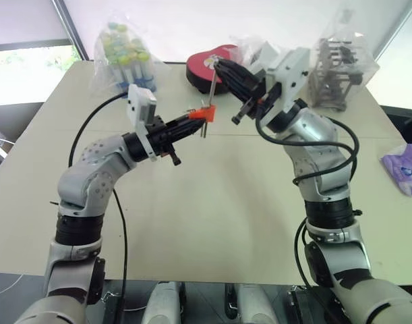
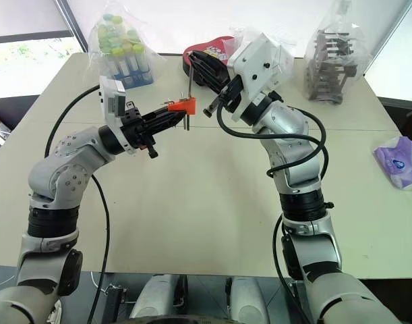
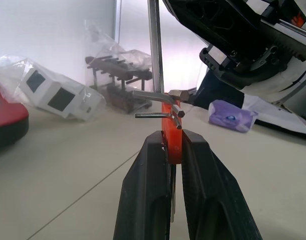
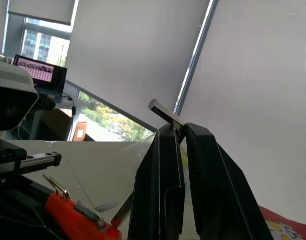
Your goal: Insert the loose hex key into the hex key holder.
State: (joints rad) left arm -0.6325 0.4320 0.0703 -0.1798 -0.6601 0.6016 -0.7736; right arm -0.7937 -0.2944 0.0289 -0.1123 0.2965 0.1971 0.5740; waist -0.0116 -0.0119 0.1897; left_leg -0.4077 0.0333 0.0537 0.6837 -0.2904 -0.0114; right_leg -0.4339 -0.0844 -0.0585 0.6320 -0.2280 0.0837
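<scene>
Both arms up over the table [image 1: 192,223], grippers nearly tip to tip: left gripper [image 1: 195,121] is pinched on the hex key holder [image 1: 206,113], orange block held mid-air with a few short keys sticking out its side. Right gripper [image 1: 219,66] is clamped on the loose hex key [image 1: 213,82] near its bent top end; the long leg hangs roughly vertical, with its lower end at the holder, but I can't tell whether it's seated in a slot. Behind them on the table: red heart-shaped tin [image 1: 202,67], bagged tube rack [image 1: 125,57], bagged dark rack [image 1: 340,67], purple pack [image 1: 404,169] at the right edge.
</scene>
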